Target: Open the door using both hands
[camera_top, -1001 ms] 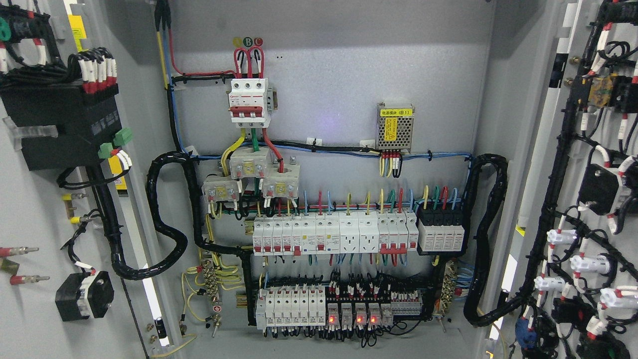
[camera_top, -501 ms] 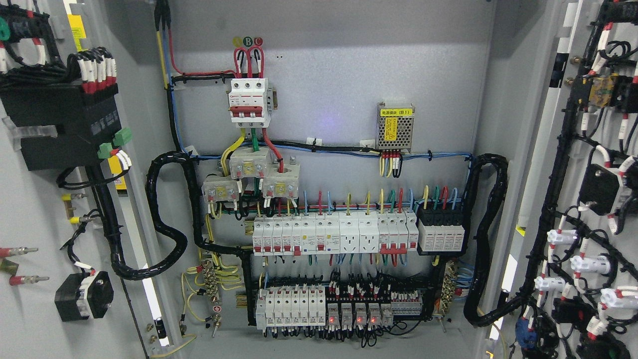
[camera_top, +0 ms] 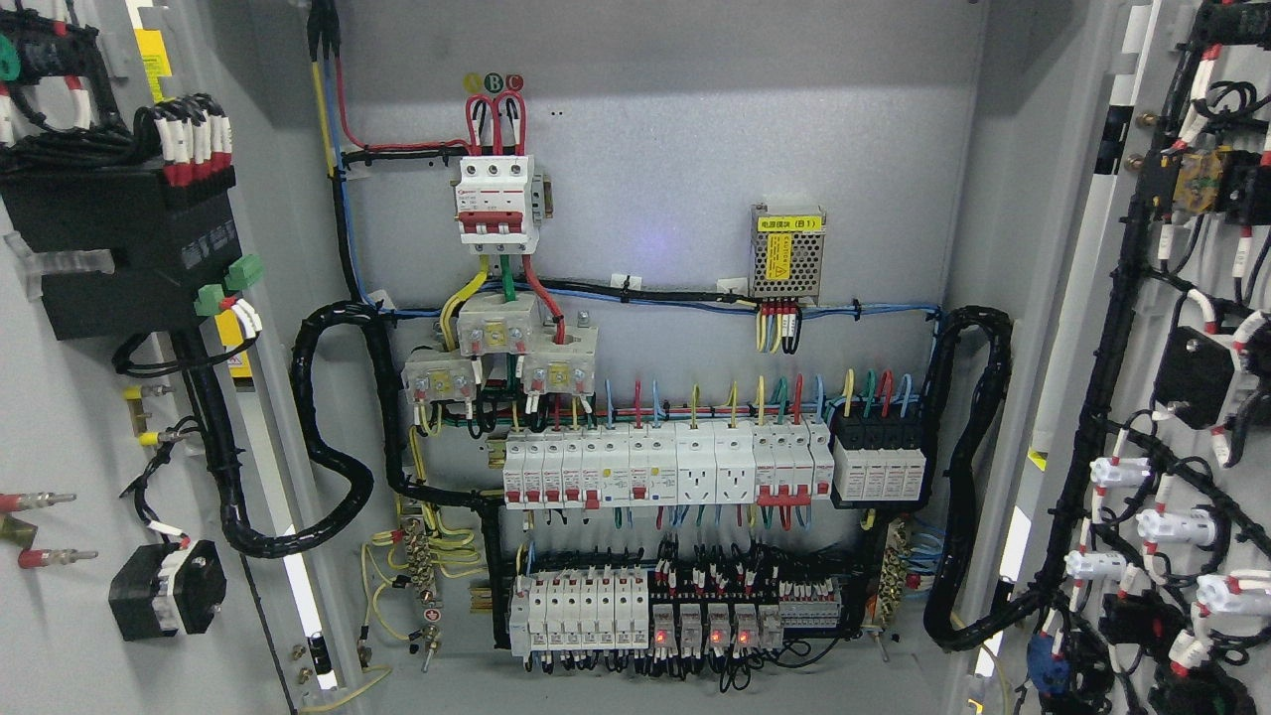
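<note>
Both doors of the grey electrical cabinet stand swung wide. The left door [camera_top: 60,636] fills the picture's left edge, its inner face carrying a black box and wired parts. The right door [camera_top: 1102,328] shows at the right edge with black cable looms and white-capped components. Between them the cabinet's back panel [camera_top: 675,149] is exposed, with a red-and-white main breaker [camera_top: 496,204] and rows of white breakers [camera_top: 655,465]. Neither of my hands nor any arm shows in the head view.
A small metal power supply with a yellow label [camera_top: 787,255] sits on the back panel. Thick black cable conduits [camera_top: 333,467] loop from the cabinet to each door. Relays with red lights [camera_top: 705,631] line the bottom row.
</note>
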Robot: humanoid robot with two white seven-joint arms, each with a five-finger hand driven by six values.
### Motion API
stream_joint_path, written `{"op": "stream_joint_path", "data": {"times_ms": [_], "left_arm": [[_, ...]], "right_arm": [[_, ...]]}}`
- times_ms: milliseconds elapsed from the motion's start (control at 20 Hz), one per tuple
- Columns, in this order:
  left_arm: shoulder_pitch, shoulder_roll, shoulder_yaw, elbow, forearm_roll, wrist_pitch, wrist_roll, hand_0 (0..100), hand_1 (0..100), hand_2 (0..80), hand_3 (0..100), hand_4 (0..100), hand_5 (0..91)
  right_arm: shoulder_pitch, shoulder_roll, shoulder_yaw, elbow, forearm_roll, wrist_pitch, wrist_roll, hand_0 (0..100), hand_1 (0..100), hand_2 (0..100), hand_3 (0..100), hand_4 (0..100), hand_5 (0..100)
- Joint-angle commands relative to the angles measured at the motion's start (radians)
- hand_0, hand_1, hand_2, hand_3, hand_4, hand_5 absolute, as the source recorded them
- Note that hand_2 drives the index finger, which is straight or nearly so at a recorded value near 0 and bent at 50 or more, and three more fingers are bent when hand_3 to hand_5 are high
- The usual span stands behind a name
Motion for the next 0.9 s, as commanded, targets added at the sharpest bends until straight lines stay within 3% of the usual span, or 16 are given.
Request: {"op": "stream_joint_path", "data": {"times_ms": [0, 200, 851], "left_arm": [[-0.001, 0.008, 0.117, -0.045, 0.1, -0.001, -0.011, 5, 0, 2.0, 4, 1, 0.0], [0.01, 0.002, 0.166, -0.045, 0.116, -0.001, -0.069, 3, 2, 4.0, 8, 4, 0.0], [0.064, -0.002, 0.261, -0.043, 0.174, 0.002, -0.084, 0, 5, 6.2, 12, 6, 0.0]], "right_arm": [[-0.032, -0.038, -0.027, -0.011, 0.0, 0.001, -0.001, 21, 7, 0, 0, 0, 0], [-0.032, -0.035, -0.03, -0.011, -0.002, 0.001, -0.001, 21, 7, 0, 0, 0, 0], [-0.02, -0.027, -0.071, -0.01, -0.143, 0.029, -0.003, 21, 7, 0, 0, 0, 0]]}}
